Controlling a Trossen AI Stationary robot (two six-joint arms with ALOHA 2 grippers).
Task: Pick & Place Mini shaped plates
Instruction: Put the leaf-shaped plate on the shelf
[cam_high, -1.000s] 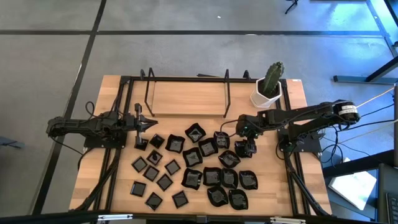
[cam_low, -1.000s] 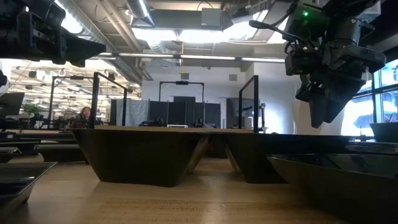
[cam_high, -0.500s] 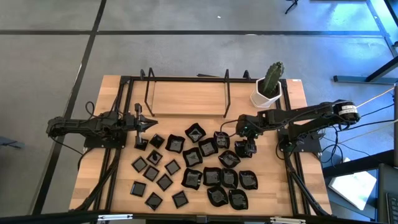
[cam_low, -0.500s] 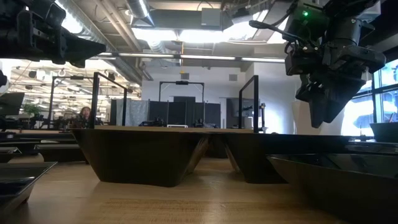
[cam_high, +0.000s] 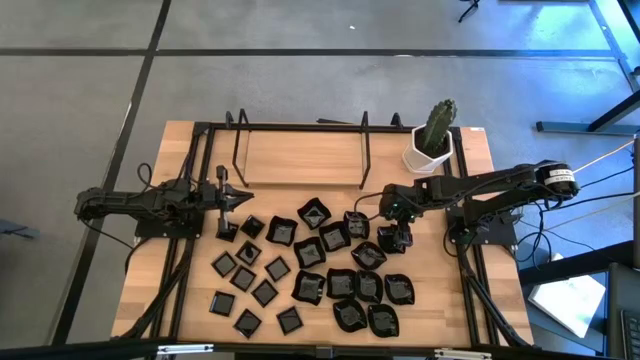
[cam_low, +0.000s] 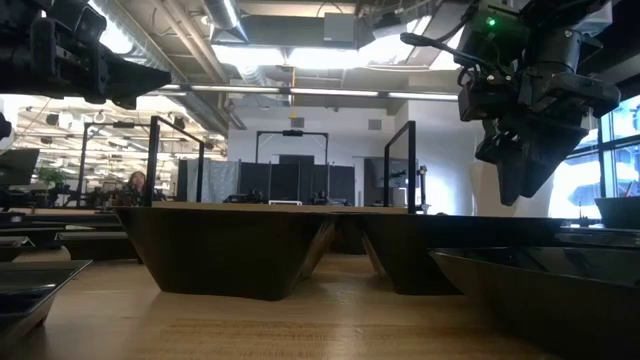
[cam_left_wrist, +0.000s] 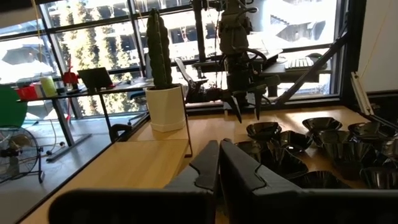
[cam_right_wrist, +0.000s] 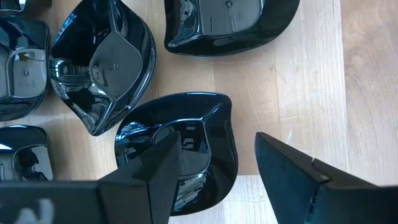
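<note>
the right gripper (cam_right_wrist: 214, 165) hangs half open over 1 wavy-edged plate (cam_right_wrist: 186, 134) at the right edge of the cluster, so i'd drop straight down, straddling its rim before pinching, while the left gripper (cam_high: 243, 199) waits clenched and empty near the rack (cam_high: 300, 125).

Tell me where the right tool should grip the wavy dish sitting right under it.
Probably the raised rim of the wavy dish, approached from straight above. The right tool hangs open over it, one finger above the bowl and one over bare wood outside the rim, so descending should let it pinch that thin upturned wall.
</note>
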